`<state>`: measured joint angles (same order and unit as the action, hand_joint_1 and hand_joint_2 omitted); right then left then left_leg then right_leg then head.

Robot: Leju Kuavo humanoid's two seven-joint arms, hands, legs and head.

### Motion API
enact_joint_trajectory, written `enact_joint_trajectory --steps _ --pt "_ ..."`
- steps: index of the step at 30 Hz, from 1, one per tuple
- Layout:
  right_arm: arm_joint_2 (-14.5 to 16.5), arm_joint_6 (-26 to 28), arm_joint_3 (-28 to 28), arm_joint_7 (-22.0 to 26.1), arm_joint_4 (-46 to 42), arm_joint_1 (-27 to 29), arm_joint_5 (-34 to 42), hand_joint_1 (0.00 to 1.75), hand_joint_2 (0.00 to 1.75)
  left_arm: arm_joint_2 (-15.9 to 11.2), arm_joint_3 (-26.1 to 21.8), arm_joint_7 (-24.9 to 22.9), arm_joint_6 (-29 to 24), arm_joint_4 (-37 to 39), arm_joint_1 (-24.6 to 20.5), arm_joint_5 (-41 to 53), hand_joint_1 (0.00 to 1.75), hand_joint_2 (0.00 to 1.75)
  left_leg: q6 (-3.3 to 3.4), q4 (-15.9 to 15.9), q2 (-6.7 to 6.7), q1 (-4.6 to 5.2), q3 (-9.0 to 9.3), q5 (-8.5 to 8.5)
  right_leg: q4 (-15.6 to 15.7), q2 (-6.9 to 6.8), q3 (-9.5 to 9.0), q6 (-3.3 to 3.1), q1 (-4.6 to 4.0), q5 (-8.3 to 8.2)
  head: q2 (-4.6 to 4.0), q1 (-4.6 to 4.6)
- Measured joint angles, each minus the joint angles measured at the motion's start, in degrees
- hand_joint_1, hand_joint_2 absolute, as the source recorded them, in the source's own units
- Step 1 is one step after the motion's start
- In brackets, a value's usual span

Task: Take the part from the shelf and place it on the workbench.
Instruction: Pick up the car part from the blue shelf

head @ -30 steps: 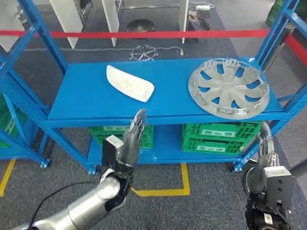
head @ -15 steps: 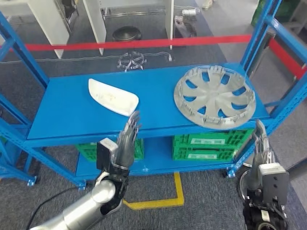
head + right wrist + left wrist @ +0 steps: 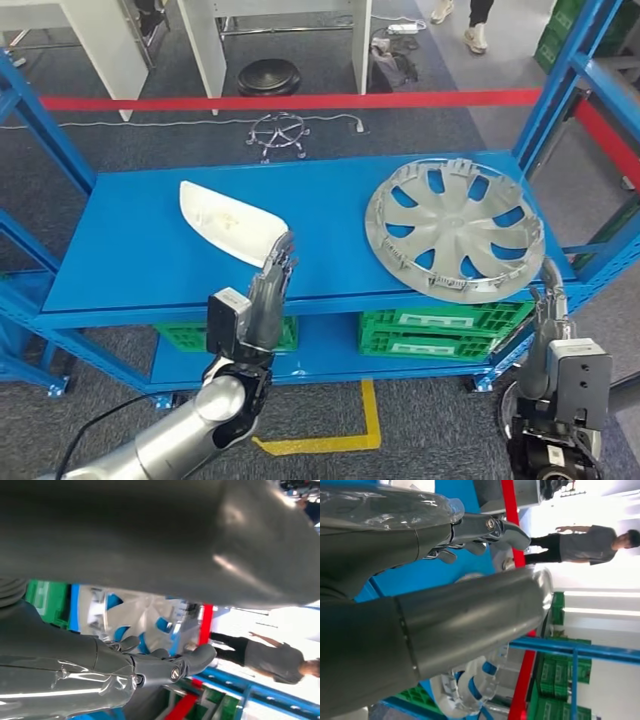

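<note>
A white curved part point(image 3: 230, 222) lies on the blue shelf point(image 3: 143, 260), left of centre. A silver wheel cover point(image 3: 453, 229) lies on the same shelf at the right and shows pale in the left wrist view point(image 3: 471, 692) and in the right wrist view point(image 3: 124, 615). My left hand point(image 3: 268, 293) is raised in front of the shelf edge, fingers stretched up and apart, their tips just below the white part; it holds nothing. My right hand point(image 3: 549, 300) stands below the wheel cover's near rim, fingers straight, empty.
Green crates point(image 3: 438, 330) stand on the lower shelf level. Blue uprights point(image 3: 555, 85) frame the rack at both sides. A red barrier tape point(image 3: 302, 100) runs behind it. Yellow floor tape point(image 3: 332, 440) lies in front. A person's feet point(image 3: 456, 12) stand beyond the rack.
The camera has shifted, so the whole rack sits differently in the picture. My left hand has risen closer to the white part. The right hand has come up nearer the wheel cover's rim.
</note>
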<state>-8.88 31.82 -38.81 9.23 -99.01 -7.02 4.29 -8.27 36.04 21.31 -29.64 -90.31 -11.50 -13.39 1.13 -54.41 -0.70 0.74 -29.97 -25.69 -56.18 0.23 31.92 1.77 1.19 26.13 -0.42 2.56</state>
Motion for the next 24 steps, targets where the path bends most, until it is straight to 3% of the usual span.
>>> enact_joint_trajectory --steps 2,3,7,11,17,24 --pt "-0.01 0.22 0.45 -0.37 0.13 0.16 0.57 0.00 0.00 -0.05 0.00 -0.03 0.00 -0.10 -0.02 -0.02 0.00 0.00 -0.25 -0.51 0.03 0.05 -0.32 -0.38 -0.02 -0.02 0.01 -0.83 -0.15 -0.53 0.00 0.36" --pt "-0.03 0.32 0.83 -0.49 0.19 0.18 0.81 0.00 0.00 -0.10 0.00 -0.04 -0.01 -0.15 0.00 -0.02 0.00 0.00 -0.21 -0.56 0.05 0.04 -0.32 -0.45 -0.07 0.09 0.08 -0.91 -0.21 -0.54 0.00 0.58" --pt "-0.14 0.51 2.46 -0.98 0.28 0.02 1.34 0.00 1.75 -0.33 0.00 -0.07 -0.02 -0.28 -0.13 -0.03 0.00 0.00 0.02 0.07 0.11 -0.03 -0.05 -0.39 -0.02 0.44 0.13 -1.04 -0.30 -0.49 0.00 0.87" --pt "-0.97 0.99 4.54 -3.09 0.52 -0.10 2.50 0.00 1.75 -0.48 0.00 -0.10 -0.01 -0.47 -0.16 -0.03 0.00 0.00 0.04 0.50 0.11 -0.09 0.11 -0.35 0.01 0.43 0.12 -1.40 -0.42 -0.32 0.00 1.16" --pt "-2.42 0.50 7.59 -4.98 1.20 -0.64 3.62 0.00 1.75 -0.62 0.00 -0.16 0.11 -0.68 -0.15 -0.01 0.00 0.00 -0.44 0.65 0.13 -0.20 0.08 -0.19 0.01 0.40 0.12 -1.73 -0.61 -0.40 0.00 1.17" --pt "-4.96 -4.33 10.77 -8.65 4.26 -2.81 7.40 0.00 1.75 -0.91 -0.01 -0.18 0.35 -0.99 -0.11 -0.19 0.00 0.00 -0.90 0.66 0.12 -0.19 0.01 -0.10 0.19 0.33 0.05 -1.87 -0.59 -0.61 0.00 1.11"
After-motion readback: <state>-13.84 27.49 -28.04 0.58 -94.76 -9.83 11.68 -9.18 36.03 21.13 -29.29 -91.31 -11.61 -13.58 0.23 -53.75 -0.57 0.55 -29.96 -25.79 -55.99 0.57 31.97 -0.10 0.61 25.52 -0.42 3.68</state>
